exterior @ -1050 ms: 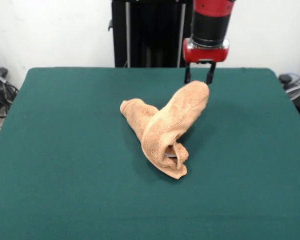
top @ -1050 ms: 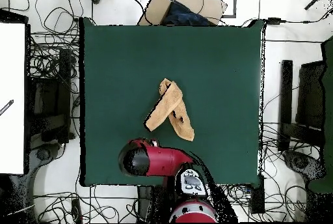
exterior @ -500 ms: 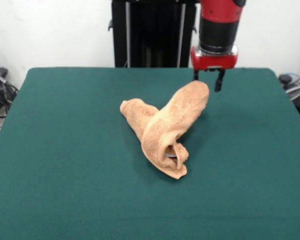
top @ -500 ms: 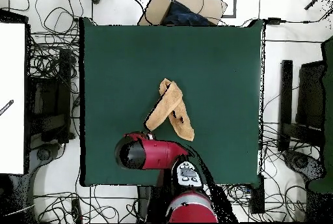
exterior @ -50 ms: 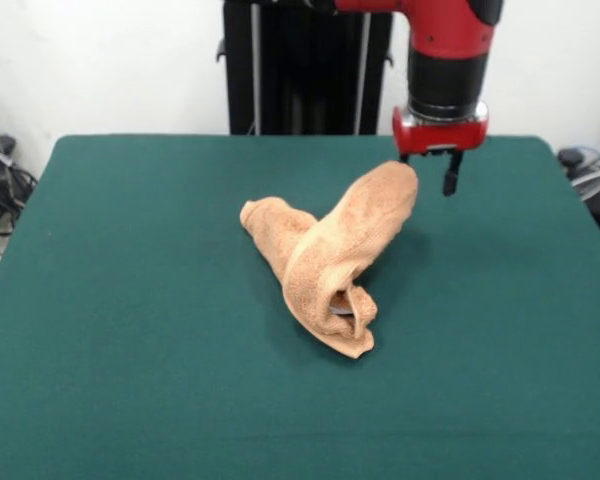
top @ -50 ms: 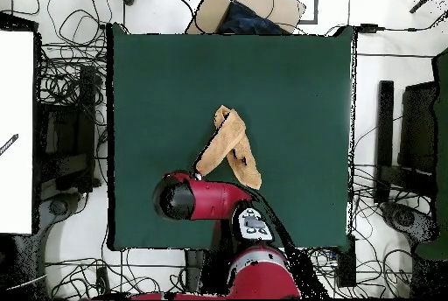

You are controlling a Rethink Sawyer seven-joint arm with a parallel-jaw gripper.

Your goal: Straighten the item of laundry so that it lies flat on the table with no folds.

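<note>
Towel (exterior @ -50 ms: 330, 255) comes second in size to the green table (exterior @ -50 ms: 130, 380); I see the peach-orange terry cloth crumpled near the table's middle in two crossed, rolled folds (top @ -50 ms: 231, 147); my gripper (exterior @ -50 ms: 428, 172) hangs just beside its raised far end, empty; its jaws stand apart, one black fingertip (exterior @ -50 ms: 449, 182) clear beside the cloth.

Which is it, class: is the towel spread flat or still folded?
Folded. The towel lies bunched into two crossed rolls forming a V on the table, not flat.
</note>
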